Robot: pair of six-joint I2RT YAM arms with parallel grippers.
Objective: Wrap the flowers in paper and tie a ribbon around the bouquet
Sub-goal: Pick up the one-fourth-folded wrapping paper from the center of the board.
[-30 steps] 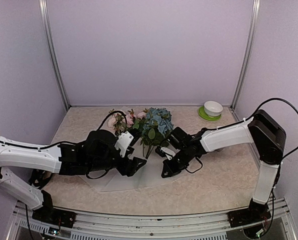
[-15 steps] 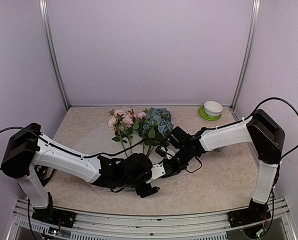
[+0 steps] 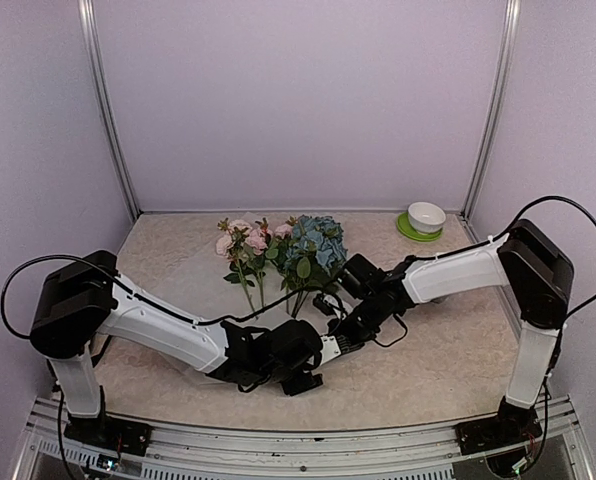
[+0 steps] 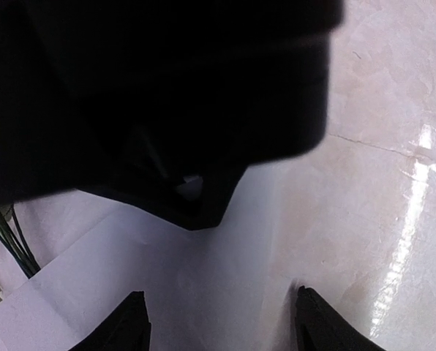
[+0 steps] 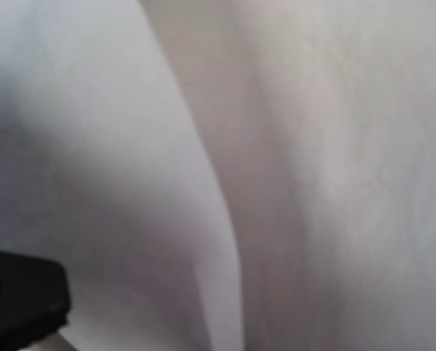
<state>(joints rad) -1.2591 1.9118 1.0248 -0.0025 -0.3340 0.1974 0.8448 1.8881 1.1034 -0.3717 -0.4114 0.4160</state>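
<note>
Overhead evenly bright — left wrist half blocked by the black right gripper, glare on table [image 4: 415, 168]; right wrist blurred.

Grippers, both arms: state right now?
Left gripper: open, fingers apart over the paper, holding nothing.
Right gripper: shut, down at the paper; whether it pinches it cannot be told.

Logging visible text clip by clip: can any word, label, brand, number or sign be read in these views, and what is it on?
None can be read. No lettering shows on the paper, the flowers, the white bowl, the green saucer, the left arm or the right arm. The right wrist view is a blurred close-up of plain paper.
</note>
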